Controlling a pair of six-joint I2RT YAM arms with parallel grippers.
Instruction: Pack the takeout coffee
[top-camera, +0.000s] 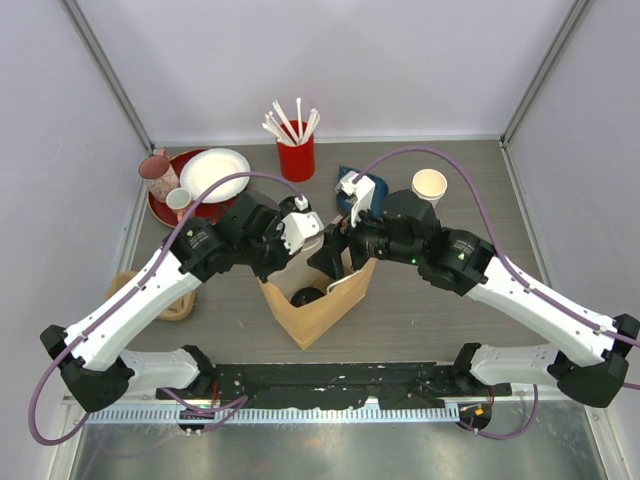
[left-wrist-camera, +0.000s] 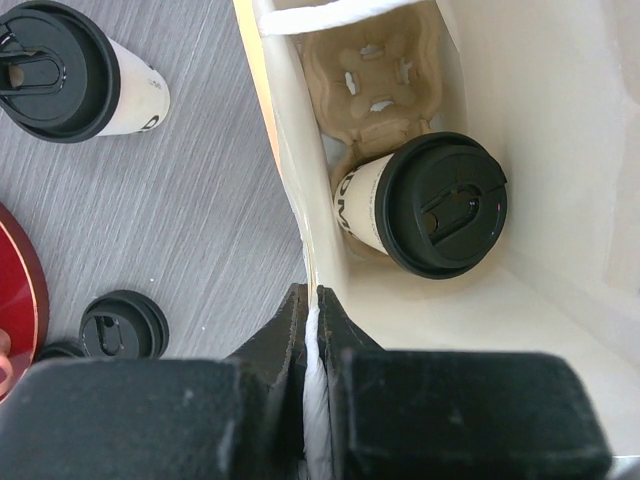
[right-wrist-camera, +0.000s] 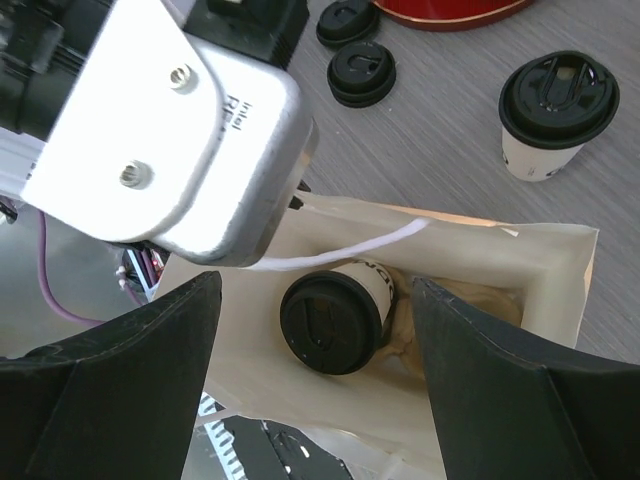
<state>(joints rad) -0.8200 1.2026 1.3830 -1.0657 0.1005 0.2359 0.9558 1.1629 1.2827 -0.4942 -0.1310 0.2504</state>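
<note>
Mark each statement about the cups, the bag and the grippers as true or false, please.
1. A lidded cup sits inside the bag. True.
2. Both lidded cups are in the bag. False: the second cup stands outside, on the table.
3. The left gripper is shut on the bag's edge. True.
4. A cup is held over the bag. False: the right gripper there is open and empty.
</note>
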